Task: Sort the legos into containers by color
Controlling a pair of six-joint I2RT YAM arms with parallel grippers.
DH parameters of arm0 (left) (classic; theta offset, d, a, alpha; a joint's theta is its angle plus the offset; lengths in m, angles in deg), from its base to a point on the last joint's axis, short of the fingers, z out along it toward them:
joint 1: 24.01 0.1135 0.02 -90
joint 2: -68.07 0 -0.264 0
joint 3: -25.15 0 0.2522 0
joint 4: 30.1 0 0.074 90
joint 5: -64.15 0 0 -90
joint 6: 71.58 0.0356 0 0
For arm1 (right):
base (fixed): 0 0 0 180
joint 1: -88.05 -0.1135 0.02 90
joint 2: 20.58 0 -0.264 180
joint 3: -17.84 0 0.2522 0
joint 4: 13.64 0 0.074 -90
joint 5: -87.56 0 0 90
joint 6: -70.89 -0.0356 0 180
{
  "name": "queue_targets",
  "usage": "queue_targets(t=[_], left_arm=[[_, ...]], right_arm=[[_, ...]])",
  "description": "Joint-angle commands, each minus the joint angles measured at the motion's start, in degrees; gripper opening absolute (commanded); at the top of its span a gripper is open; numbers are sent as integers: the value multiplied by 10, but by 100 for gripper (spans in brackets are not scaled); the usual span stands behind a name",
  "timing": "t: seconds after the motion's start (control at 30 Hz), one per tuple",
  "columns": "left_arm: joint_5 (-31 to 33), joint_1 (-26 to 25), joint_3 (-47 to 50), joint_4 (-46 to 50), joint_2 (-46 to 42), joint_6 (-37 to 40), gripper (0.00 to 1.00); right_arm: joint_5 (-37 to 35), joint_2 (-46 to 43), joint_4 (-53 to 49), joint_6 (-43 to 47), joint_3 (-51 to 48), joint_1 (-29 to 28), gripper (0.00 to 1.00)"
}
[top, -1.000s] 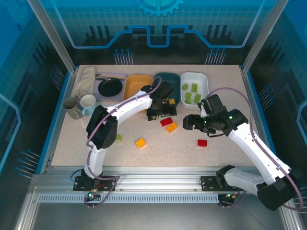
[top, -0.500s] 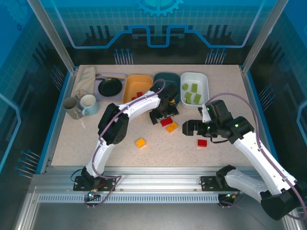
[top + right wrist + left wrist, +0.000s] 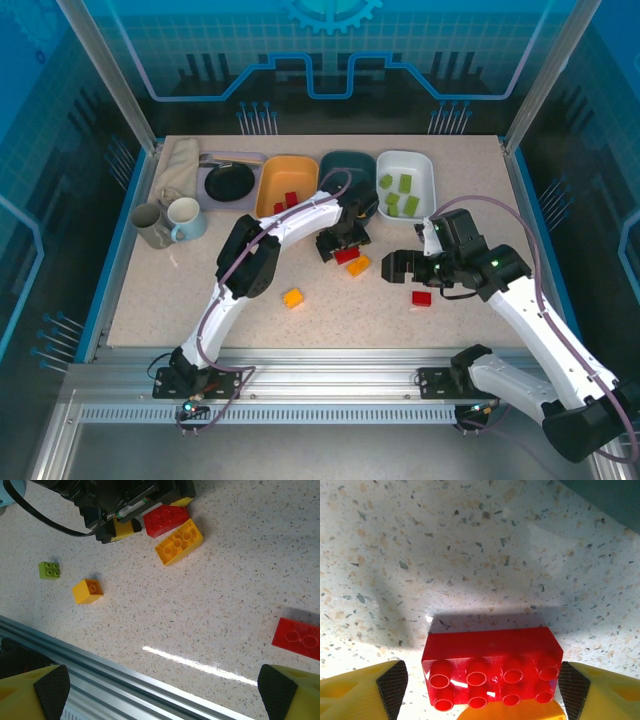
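The worktop [image 3: 480, 190] is pale speckled stone, edged at the near side by aluminium rails [image 3: 330, 362], inside a booth of blue-lit panels [image 3: 330, 40]. Along its far edge stand the orange tub [image 3: 272, 178], the teal tub [image 3: 350, 168] and the white tub [image 3: 418, 172], side by side.

My left tool [image 3: 482, 692] hangs low over a red brick [image 3: 490, 650] that lies on the worktop, studs up, just in front of the teal tub. In the left wrist view its long axis runs straight across from one finger to the other. The fingers [image 3: 380, 692] stand apart off its two short ends, not yet squeezing it. From above, the brick lies at a slant to the worktop's edges. A yellow brick [image 3: 358, 265] lies just beside it on the near side, slanted much the same way.

My right tool [image 3: 162, 692] hovers to the right, its fingers wide apart with nothing between them. A second red brick [image 3: 421, 298] lies flat near it, long axis roughly left to right.
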Motion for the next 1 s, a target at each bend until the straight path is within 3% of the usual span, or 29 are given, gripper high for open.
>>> queue_targets(t=[0.0,0.2,0.33,0.4,0.77,0.97], left_arm=[[11,-7,-19,25,18,-12,81],[4,-8,-20,17,29,-9,78],[7,-10,-24,15,31,0,86],[6,-11,-25,15,31,1,85],[8,-18,-14,12,38,7,64],[36,-22,14,4,-7,14,58]], right_arm=[[15,-3,12,3,-5,11,100],[17,3,16,4,-5,13,100],[18,3,19,3,-8,13,100],[18,3,19,2,-10,12,100],[19,2,21,1,-13,13,100],[20,0,23,0,-15,13,99]])
